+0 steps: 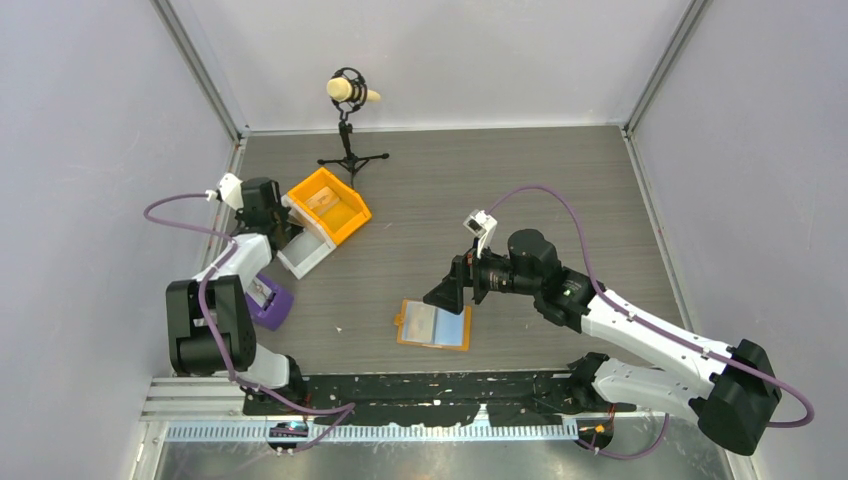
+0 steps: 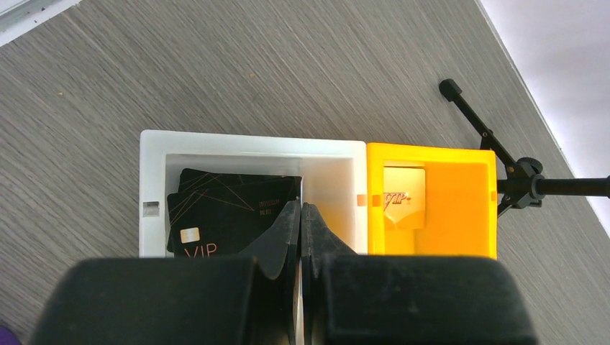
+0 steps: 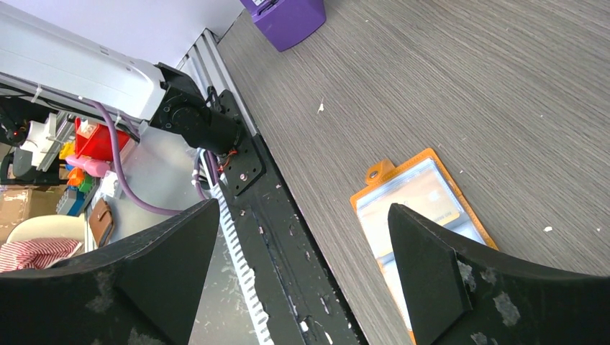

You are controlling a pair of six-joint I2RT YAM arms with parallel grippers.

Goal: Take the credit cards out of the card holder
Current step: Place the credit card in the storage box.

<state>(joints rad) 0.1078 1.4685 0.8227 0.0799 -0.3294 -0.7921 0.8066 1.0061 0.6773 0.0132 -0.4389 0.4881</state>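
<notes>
Card holder lies open near table edge, right pincer wide over it, left pincer shut.

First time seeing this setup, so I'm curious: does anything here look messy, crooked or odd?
Little. The black cards lie fanned and crooked in the white bin, not stacked squarely. The card holder lies open, slightly skewed. White flecks dot the table.

We see black cards with thin gold lines beside our black left fingers, in a white bin; a yellow-orange bin adjoins. Between our right fingers: an orange-rimmed, pale blue-grey card holder on a grey wood-grain table.
</notes>
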